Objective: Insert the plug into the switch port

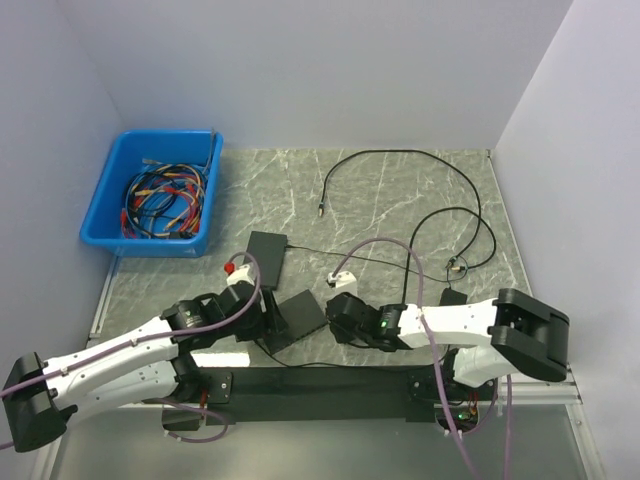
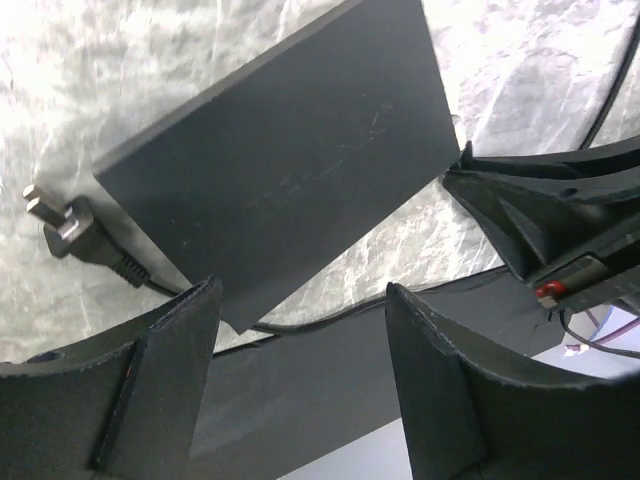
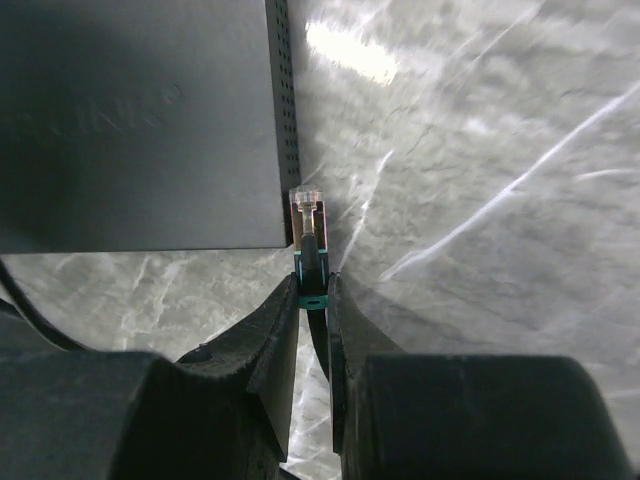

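Note:
The switch is a flat black box lying between my two grippers; its top fills the upper middle of the left wrist view. In the right wrist view its vented side faces right. My right gripper is shut on the plug, a clear connector with a teal boot. The plug's tip lies just beside the switch's near right corner, outside the box. My left gripper is open over the switch's near edge with nothing between its fingers. From above, the left gripper and right gripper flank the switch.
A two-prong power plug lies left of the switch. A second black box sits behind it. Black cable loops over the far right of the table. A blue bin of cables stands at the far left.

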Robot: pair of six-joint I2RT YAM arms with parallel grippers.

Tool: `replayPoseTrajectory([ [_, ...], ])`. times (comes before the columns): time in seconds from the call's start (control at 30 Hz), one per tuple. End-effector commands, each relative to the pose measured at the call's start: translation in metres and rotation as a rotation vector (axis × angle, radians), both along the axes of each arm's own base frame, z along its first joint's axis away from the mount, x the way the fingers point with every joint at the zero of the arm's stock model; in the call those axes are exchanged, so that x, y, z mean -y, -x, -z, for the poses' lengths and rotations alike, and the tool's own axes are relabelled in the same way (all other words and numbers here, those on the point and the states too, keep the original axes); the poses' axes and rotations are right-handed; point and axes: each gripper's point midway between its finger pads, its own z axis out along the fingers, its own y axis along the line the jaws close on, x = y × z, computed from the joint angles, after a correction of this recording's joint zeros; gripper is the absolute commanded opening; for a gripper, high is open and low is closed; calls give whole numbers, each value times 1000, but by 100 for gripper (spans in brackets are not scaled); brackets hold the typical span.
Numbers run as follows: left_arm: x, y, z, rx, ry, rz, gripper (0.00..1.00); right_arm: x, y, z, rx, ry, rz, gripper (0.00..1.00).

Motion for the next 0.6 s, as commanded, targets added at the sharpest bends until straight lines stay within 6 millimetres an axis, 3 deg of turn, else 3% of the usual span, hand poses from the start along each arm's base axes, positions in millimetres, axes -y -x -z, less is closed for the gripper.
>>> replayPoseTrajectory([
  [0.0, -5, 6, 12, -49, -7, -56, 72, -24, 1, -6, -11, -73, 2, 0],
  [0.37, -3, 24, 54, -118, -71, -64, 78, -60, -16, -6, 8, -43, -31, 0],
  [0.57, -1, 18, 58, -95, -69, -75, 79, -88, -48, -12, 26, -51, -6, 0],
])
